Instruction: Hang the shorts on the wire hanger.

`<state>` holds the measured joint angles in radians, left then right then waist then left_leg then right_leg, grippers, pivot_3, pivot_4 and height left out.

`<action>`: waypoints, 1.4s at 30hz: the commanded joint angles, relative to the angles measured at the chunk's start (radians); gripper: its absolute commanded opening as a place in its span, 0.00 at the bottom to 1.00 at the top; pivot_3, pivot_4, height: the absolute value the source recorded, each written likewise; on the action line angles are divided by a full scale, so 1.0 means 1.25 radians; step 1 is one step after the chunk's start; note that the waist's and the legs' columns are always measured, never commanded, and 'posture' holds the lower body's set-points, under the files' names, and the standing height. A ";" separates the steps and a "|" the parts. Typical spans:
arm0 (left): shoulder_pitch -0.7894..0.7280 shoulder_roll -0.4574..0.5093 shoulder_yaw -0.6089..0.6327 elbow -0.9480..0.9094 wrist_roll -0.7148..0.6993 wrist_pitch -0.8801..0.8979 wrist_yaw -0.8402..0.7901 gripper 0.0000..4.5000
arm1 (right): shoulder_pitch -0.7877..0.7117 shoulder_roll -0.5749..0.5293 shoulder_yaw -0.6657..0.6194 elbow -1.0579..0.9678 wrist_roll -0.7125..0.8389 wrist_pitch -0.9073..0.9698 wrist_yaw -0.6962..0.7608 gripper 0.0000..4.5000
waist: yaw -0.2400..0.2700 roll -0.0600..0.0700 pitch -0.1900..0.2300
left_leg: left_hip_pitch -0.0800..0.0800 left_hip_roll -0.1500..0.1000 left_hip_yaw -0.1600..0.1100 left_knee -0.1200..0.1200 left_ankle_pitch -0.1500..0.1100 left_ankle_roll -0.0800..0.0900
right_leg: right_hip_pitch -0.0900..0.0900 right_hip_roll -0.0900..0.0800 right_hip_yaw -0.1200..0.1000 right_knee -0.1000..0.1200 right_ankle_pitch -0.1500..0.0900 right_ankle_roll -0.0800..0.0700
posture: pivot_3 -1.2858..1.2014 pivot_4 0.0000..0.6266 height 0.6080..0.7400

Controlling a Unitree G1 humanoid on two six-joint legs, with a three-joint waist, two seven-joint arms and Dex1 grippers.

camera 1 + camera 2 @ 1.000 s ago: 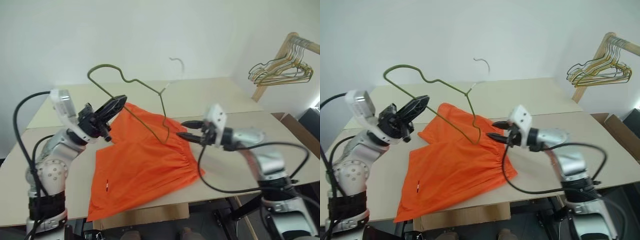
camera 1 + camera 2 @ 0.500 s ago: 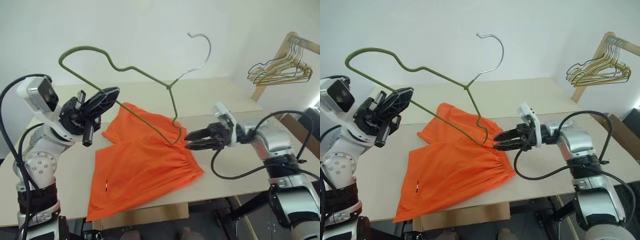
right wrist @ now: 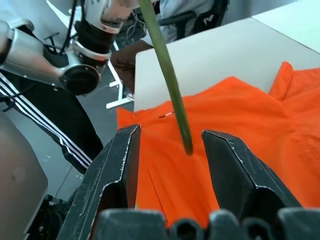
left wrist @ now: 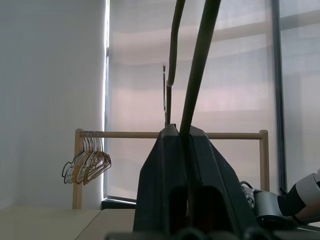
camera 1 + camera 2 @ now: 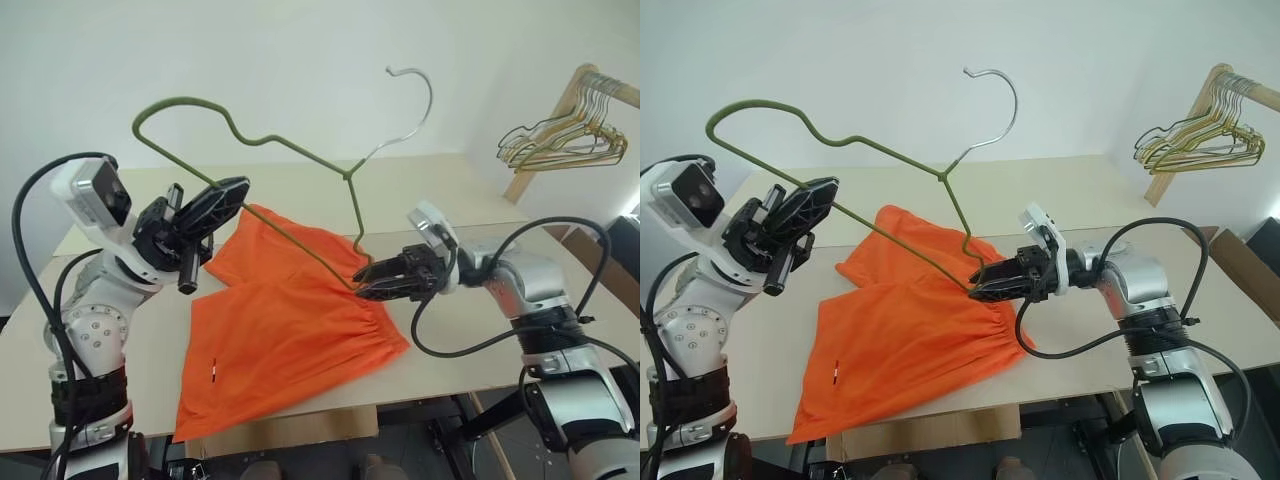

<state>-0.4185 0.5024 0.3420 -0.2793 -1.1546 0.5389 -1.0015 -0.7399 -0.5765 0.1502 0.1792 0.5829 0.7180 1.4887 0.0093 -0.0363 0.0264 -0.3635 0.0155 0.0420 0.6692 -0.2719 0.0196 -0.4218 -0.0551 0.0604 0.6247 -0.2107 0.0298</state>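
— Two grippers are at work; what is each doing?

— The left gripper [image 5: 228, 192] is clenched on the wire hanger [image 5: 290, 150], its fingers pinching the long bottom bar near its middle. In the left wrist view the wire runs straight up from between the closed fingers [image 4: 152, 175]. The hanger is raised above the table [image 5: 480, 330], tilted, hook uppermost.

— And the right one?

— The right gripper [image 5: 980, 287] points toward the left arm, fingers parted. The hanger's low corner dips just at those fingertips — in the right wrist view the wire's bend ends in the gap between the two fingers [image 3: 120, 165], touching neither as far as I can tell.

— Where are the shorts?

— The shorts [image 5: 285, 340] lie flat on the table, wrinkled, with the gathered waistband toward the right arm, directly under the right fingertips. Neither gripper holds the fabric.

— Any writing or labels?

— A tiny white mark sits on one leg of the shorts; it is too small to read.

— Containers?

— A cardboard box [image 5: 600, 255] shows at the right edge, contents hidden. Behind it a wooden rack [image 5: 580, 85] carries a bunch of hangers [image 5: 560, 135].
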 commanded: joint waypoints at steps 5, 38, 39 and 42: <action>-0.031 -0.021 -0.014 0.007 0.012 -0.023 -0.007 0.00 | -0.048 0.017 -0.020 -0.033 0.028 0.032 -0.027 0.54 | 0.000 0.000 0.000 | 0.000 0.000 0.000 0.001 0.000 0.000 | 0.000 0.000 0.000 0.001 0.000 0.000 | 0.54 0.00 1.00; 0.078 0.019 -0.099 0.071 0.267 -0.071 0.017 0.67 | -0.008 0.015 -0.105 -0.049 0.096 0.119 -0.110 0.00 | -0.018 0.000 0.000 | -0.001 0.000 -0.001 0.001 0.000 0.000 | 0.000 0.000 -0.001 0.001 0.000 0.000 | 0.53 0.00 1.00; 0.103 0.042 -0.115 0.072 0.307 -0.084 0.007 0.73 | 0.011 -0.002 -0.116 -0.062 0.104 0.139 -0.117 0.00 | -0.017 0.000 0.000 | -0.001 0.000 -0.001 0.001 0.000 0.000 | 0.000 0.000 -0.001 0.001 0.000 0.000 | 0.53 0.00 1.00; 0.161 0.100 -0.157 0.068 0.405 -0.129 -0.023 0.94 | 0.082 -0.062 -0.149 -0.114 0.121 0.190 -0.144 0.00 | -0.014 0.000 0.000 | -0.002 0.000 -0.001 0.001 0.000 0.000 | -0.001 -0.001 -0.002 0.000 0.000 0.000 | 0.53 0.00 1.00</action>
<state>-0.2136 0.6031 0.1682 -0.1768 -0.7066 0.4252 -1.0078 -0.6488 -0.6271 0.0117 0.0892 0.6945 0.9195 1.3246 -0.0087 -0.0360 0.0265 -0.3681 0.0153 0.0408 0.6705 -0.2722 0.0199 -0.4243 -0.0567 0.0577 0.6244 -0.2109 0.0299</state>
